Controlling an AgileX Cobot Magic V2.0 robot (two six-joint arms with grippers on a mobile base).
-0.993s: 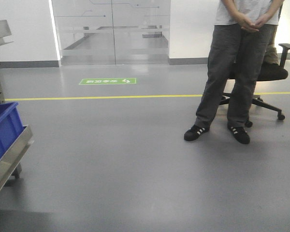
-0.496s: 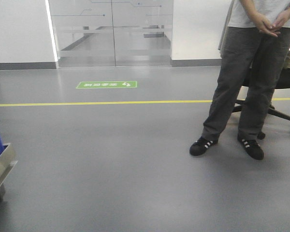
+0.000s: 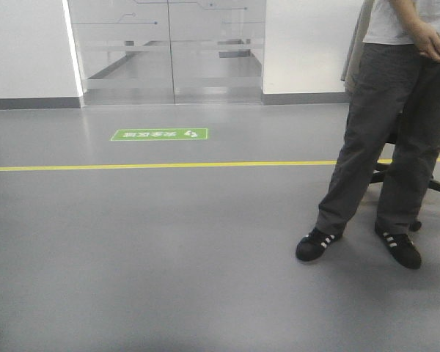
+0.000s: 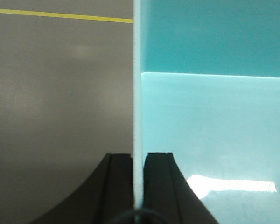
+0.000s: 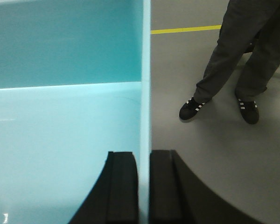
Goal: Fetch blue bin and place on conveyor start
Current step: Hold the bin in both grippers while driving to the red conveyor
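Note:
The blue bin is a pale cyan tub held up off the grey floor between my two arms. In the left wrist view my left gripper is shut on the bin's thin left rim, one finger inside and one outside. The right wrist view shows the bin from the other side, with my right gripper shut on its right rim the same way. The inside of the bin looks empty. The conveyor start is out of view. Neither the bin nor the grippers appear in the front view.
A person in grey trousers and black shoes stands at the right, with an office chair behind. A yellow floor line, a green floor sign and glass doors lie ahead.
The front view has moved forward: the steel rack and dark blue crate at the left slid out of view, and the person now stands closer and further right.

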